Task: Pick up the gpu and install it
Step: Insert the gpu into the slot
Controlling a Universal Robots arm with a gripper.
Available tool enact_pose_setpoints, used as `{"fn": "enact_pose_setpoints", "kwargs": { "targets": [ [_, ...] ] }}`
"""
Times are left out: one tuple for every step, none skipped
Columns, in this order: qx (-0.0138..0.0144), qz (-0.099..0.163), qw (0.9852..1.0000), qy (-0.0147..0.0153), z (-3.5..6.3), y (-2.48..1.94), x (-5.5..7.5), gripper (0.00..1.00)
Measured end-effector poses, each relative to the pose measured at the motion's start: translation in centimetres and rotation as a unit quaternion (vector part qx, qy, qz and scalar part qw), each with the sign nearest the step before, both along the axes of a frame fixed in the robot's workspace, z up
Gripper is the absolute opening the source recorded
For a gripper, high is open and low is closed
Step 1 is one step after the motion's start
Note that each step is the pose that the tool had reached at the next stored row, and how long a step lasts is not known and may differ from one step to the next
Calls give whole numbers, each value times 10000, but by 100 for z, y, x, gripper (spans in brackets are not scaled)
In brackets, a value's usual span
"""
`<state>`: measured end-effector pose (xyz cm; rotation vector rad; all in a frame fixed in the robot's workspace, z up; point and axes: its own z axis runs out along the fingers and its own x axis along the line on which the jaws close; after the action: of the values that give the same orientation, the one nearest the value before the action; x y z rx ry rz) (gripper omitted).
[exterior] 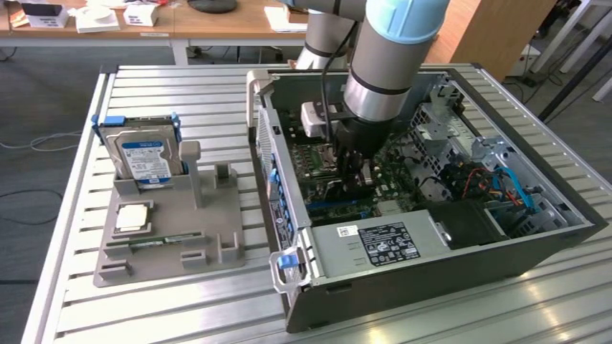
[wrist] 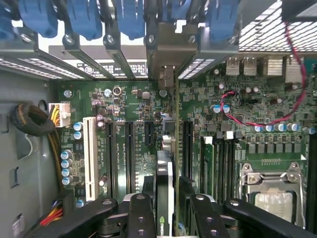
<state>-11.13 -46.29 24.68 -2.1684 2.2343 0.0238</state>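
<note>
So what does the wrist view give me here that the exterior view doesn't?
Wrist view alone: the gpu seen edge-on between the fingers, standing over the board's slots, its bracket up at the blue clips; also the white slot and processor socket. Exterior view alone: the tray with the hard drive outside the computer case. Both share the green motherboard.

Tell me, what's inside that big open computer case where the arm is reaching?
Inside the computer case: a green motherboard with slots, cables, and the gripper holding the gpu edge-on above a slot. The card hides the slot beneath it.
</note>
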Motion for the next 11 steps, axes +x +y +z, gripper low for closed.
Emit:
{"fn": "enact_pose_setpoints", "kwargs": {
  "targets": [
    [3, 0, 10000, 0, 23, 0, 0, 34],
    [4, 0, 10000, 0, 47, 0, 0, 34],
    [7, 0, 10000, -1, 74, 0, 0, 34],
    [8, 0, 10000, -1, 100, 0, 0, 34],
    [10, 0, 10000, -2, 126, 0, 0, 34],
    [12, 0, 10000, -2, 151, 0, 0, 34],
    [14, 0, 10000, -3, 179, 0, 0, 34],
    [15, 0, 10000, -3, 205, 0, 0, 34],
    [17, 0, 10000, -4, 232, 0, 0, 34],
    [19, 0, 10000, -5, 260, 0, 0, 34],
    [22, 0, 10000, -7, 286, 0, 0, 34]
  ]
}}
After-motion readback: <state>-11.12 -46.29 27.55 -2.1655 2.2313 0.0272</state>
